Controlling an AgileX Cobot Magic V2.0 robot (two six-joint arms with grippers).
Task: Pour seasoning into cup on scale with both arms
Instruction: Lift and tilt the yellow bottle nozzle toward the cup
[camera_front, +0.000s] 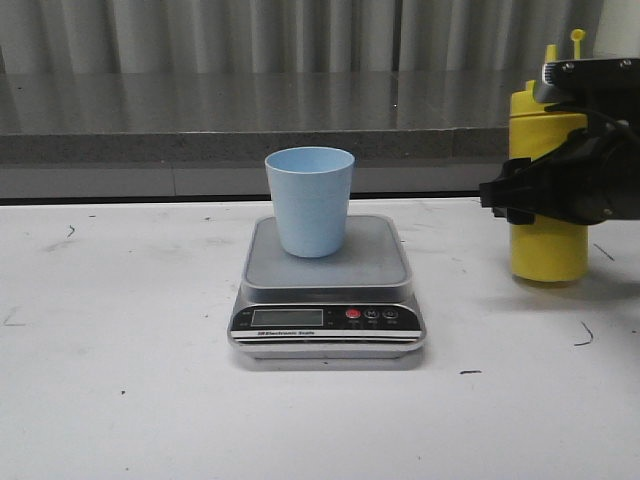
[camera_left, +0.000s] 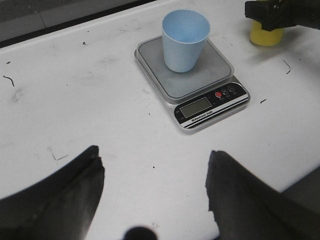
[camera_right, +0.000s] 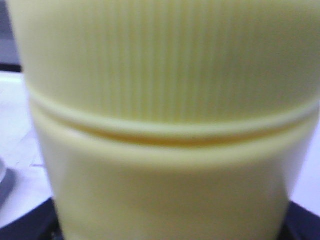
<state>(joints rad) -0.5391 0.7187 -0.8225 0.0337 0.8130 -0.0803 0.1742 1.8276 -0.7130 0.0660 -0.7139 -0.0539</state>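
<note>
The light blue cup (camera_front: 309, 200) stands upright and empty on the steel platform of the silver scale (camera_front: 380, 262) in the middle of the table. It also shows in the left wrist view (camera_left: 185, 40), on the scale (camera_left: 220, 67). The yellow seasoning bottle (camera_front: 548, 250) is held just off the table at the right and fills the right wrist view (camera_right: 165, 125). My right gripper (camera_front: 520, 195) reaches in from the right and is closed round the bottle's middle. My left gripper (camera_left: 153, 152) is open and empty above the bare table, on the near side of the scale; it is out of the front view.
A grey ledge (camera_front: 250, 140) and a corrugated wall run along the back of the white table (camera_front: 120, 380). The scale's black panel (camera_front: 325, 318) with its red button faces the front. The table carries small dark scuff marks.
</note>
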